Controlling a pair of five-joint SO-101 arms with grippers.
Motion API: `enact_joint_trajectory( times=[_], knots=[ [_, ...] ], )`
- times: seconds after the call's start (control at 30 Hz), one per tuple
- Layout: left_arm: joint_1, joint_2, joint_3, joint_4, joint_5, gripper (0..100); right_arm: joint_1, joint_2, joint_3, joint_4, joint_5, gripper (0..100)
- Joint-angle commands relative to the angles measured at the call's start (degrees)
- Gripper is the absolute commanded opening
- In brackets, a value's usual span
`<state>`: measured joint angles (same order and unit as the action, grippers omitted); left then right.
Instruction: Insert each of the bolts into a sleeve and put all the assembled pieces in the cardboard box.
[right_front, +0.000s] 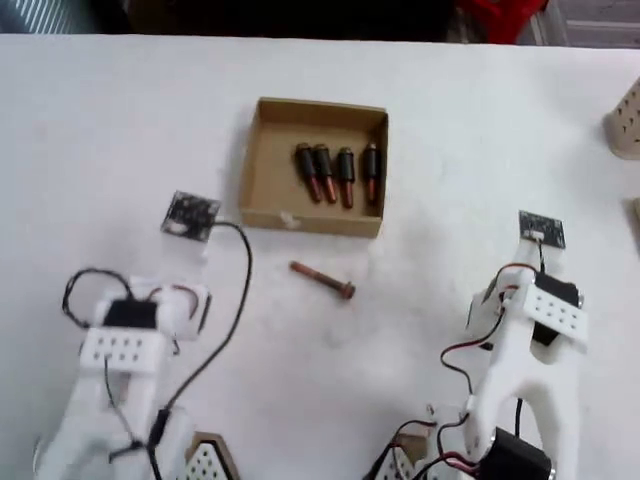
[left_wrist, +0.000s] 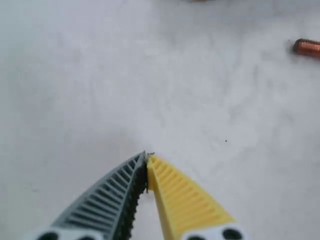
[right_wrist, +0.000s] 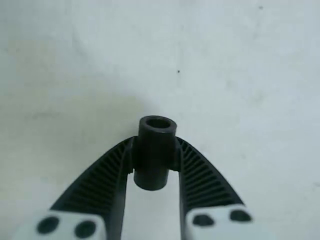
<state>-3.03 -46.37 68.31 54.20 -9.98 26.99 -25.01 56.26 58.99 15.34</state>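
Observation:
A copper-coloured bolt (right_front: 322, 279) lies loose on the white table in front of the cardboard box (right_front: 262, 160); its threaded end (left_wrist: 306, 47) shows in the left wrist view. Several assembled bolt-and-sleeve pieces (right_front: 338, 172) lie side by side inside the box. My left gripper (left_wrist: 147, 159) is shut with nothing in it, its grey and yellow fingertips touching, low over bare table at the near left. My right gripper (right_wrist: 155, 150) is shut on a black sleeve (right_wrist: 156, 150), held upright with its open bore facing up, at the near right.
Two small dark circuit boards are mounted on the arms, one (right_front: 190, 214) on each. A black cable (right_front: 225, 330) curves from the left board back along the left arm. A pale perforated block (right_front: 626, 120) stands at the far right edge.

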Motion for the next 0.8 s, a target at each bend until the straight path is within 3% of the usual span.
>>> enact_joint_trajectory(
  times=[0.0, 0.1, 0.27, 0.5, 0.6, 0.77],
  knots=[
    [4.0, 19.6, -14.5, 0.3, -11.7, 2, 2.6, -1.8, 1.1, -3.5, 1.3, 1.7],
    [5.5, 26.9, -20.7, 0.3, -21.6, 2, 3.5, -1.8, 1.8, -4.9, 1.3, 1.7],
    [10.1, 29.8, -26.1, 3.7, -23.2, 2, 3.1, -1.8, 2.0, -5.1, 1.3, 1.7],
    [25.1, 29.9, -33.4, 11.3, -32.4, 3, 3.1, -1.7, 2.2, -6.5, 1.3, 1.7],
    [28.9, 29.9, -35.4, 12.5, -39.6, 8, 3.1, -1.7, 2.3, -6.5, 1.3, 1.7],
    [29.7, 30.3, -38.9, 12.8, -45.6, 18, 3.1, -1.7, 3.3, -7.0, 4.8, 1.7]
  ],
)
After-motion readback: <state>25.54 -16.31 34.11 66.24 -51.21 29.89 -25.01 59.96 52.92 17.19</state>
